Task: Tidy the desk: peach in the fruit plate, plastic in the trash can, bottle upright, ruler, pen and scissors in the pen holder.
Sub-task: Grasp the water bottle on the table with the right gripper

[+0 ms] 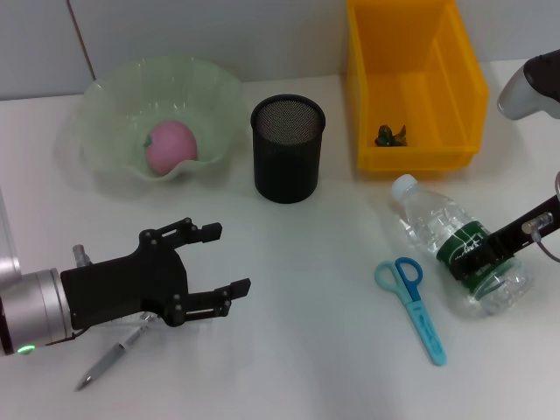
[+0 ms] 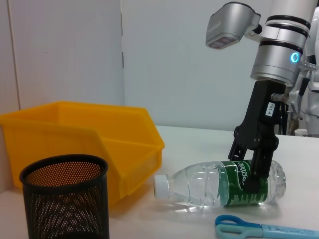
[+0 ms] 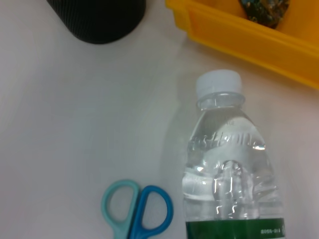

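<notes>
Right now right gripper (image 2: pixel 251 167) jaws clamp the bottle (image 1: pixel 459 247), lying flat on counter (image 1: pixel 306 332) at its green label. Left gripper (image 1: pixel 229 260) jaws spread open, pen (image 1: pixel 112 357) just beneath.

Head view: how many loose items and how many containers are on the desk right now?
Loose items: 5 (peach, plastic scrap, bottle, scissors, pen)
Containers: 3 (fruit plate, pen holder, yellow bin)
Total: 8

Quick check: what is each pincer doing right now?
Left pincer: open, empty, hovering above the pen.
Right pincer: closed around the lying bottle at its green label.
</notes>
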Tool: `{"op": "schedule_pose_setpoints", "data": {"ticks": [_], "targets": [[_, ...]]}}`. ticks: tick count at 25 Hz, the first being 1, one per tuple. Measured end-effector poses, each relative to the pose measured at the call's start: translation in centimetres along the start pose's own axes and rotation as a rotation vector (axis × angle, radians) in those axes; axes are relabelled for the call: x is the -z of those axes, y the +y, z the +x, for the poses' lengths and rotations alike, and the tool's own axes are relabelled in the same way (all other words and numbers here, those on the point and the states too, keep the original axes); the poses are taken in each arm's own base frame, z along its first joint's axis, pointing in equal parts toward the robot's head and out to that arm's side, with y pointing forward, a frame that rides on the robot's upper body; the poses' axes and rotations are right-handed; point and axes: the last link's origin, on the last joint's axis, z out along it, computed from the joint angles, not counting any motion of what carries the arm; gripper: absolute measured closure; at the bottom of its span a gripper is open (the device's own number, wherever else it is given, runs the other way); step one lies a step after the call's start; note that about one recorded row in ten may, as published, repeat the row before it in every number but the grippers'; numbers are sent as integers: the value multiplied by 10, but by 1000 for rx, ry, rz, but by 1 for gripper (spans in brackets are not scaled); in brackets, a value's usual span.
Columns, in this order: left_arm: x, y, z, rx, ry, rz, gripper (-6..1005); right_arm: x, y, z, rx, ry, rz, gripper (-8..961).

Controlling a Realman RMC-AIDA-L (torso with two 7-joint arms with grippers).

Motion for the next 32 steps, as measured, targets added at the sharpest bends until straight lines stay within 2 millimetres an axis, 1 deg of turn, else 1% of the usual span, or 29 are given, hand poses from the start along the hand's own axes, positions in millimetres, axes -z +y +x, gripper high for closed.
{"op": "schedule_pose_setpoints", "data": {"ticks": [12, 23, 32], "targets": [[0, -1, 0, -2, -2, 0, 151, 1, 2, -3, 13, 5, 8, 162], [0, -1, -1, 0, -5, 4, 151, -2, -2, -3, 9, 36, 58, 156], [0, -1, -1, 0, -5, 4, 150, -1, -1, -6, 15, 37, 58, 150]]}}
